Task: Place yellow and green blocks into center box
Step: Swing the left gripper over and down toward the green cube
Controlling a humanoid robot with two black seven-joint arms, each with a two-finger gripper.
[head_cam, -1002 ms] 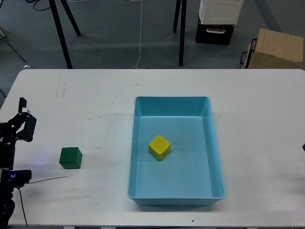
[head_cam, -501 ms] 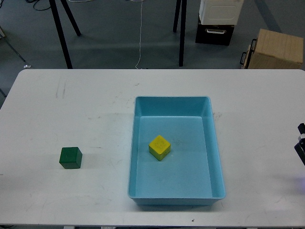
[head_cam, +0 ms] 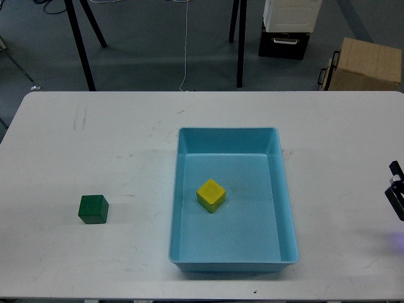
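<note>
A white table [head_cam: 95, 139] is seen from above, grey floor and stand legs behind it. At the right edge only a dark sliver of the right gripper [head_cam: 396, 189] is shown, cut off; its fingers cannot be told apart. The left gripper is out of view. A yellow block [head_cam: 211, 195] is held in the blue box [head_cam: 287, 208] at centre. A green block [head_cam: 93, 209] is left on the table, well apart from the gripper.
</note>
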